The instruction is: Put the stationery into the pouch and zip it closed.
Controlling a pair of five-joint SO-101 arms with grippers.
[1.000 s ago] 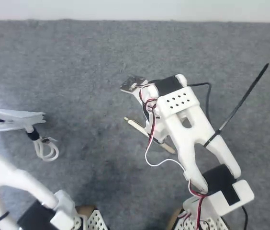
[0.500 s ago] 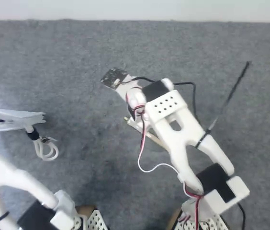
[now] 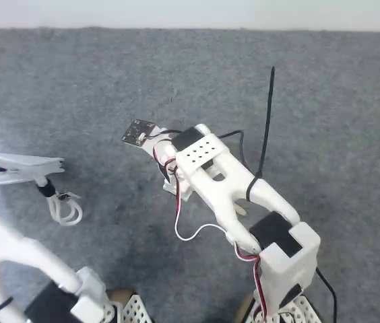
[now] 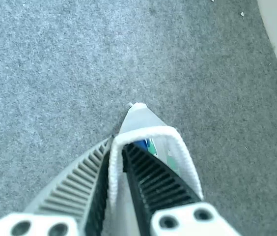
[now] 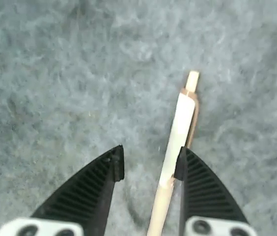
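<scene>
The mottled grey felt surface (image 3: 75, 81) lies under a cream plastic pen (image 5: 178, 128) with a tan clip. The right claw (image 5: 148, 162) has black ribbed fingers; the left claw (image 4: 117, 145) pairs one pale grey finger with one black. The flat white fabric pouch (image 4: 141, 115) shows blue and green inside.

Leans the right arm (image 3: 224, 188) from the near edge toward the middle, wrist tipped down, right gripper (image 5: 150, 155) low with jaws parted. Holds the left arm (image 3: 15, 249) up at the near left corner and pinches the left gripper (image 4: 117, 145) tight on the pouch (image 4: 138, 115) rim.
</scene>
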